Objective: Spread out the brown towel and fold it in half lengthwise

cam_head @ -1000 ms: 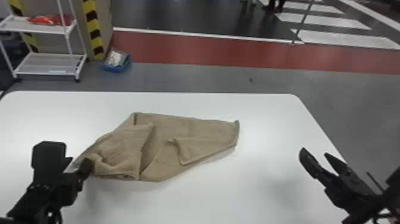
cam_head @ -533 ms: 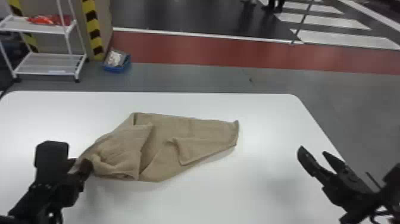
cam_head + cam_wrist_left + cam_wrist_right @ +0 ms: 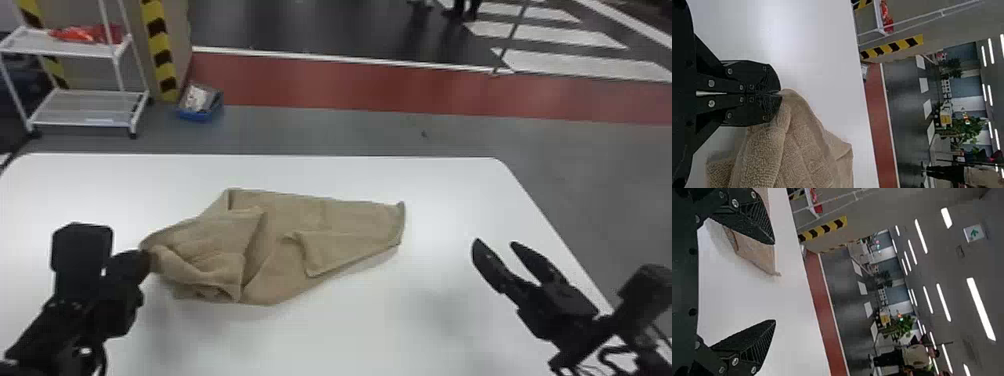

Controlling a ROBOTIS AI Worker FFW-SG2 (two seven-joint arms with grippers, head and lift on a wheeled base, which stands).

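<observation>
While table (image 3: 450,200) bears towel (image 3: 285,220), grey floor (image 3: 325,132) lies beyond

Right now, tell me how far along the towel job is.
Done: towel partly spread on the table. In hand: left gripper is shut on its end. Remaining: flatten the bunched part and folded-over flap, then fold lengthwise. Right gripper is open, empty.

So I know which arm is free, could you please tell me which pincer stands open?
The right pincer: its two fingers are spread apart, while the left pincer is shut on the towel.
</observation>
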